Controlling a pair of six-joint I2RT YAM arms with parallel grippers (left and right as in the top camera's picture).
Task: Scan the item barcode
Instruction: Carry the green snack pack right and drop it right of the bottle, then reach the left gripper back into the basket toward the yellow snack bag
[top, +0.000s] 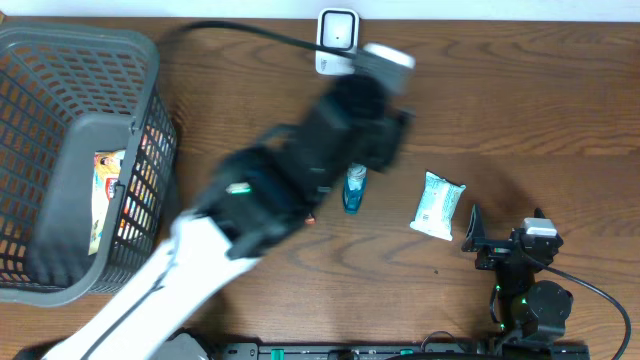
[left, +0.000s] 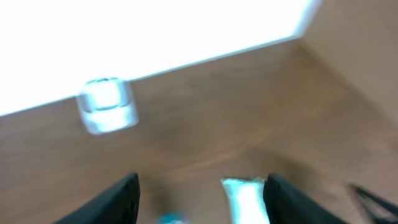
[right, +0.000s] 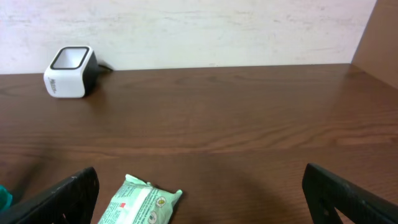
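Reaching for the item looks like a job for your left side, judging by how things lie. The left arm hangs blurred over the middle of the table, and the teal bottle lies right at its dark far end in the overhead view. Your left gripper has its fingers spread, with bare wood between them and nothing pinched. In that wrist view the bottle is only a teal smear at the bottom edge, low in the gap. The bottle's long axis runs from the far edge towards you. The scanner sits almost straight beyond it at the back of the table, so the carry would follow that same line. The wipes packet lies to the bottle's right, apart from it and nearer your right gripper, which rests wide apart and empty at the near right corner. You cannot tell from here which of the two is meant, but the left is placed for the bottle. More goods sit in the basket at far left. You would want to close across the bottle's narrow width, not along its length
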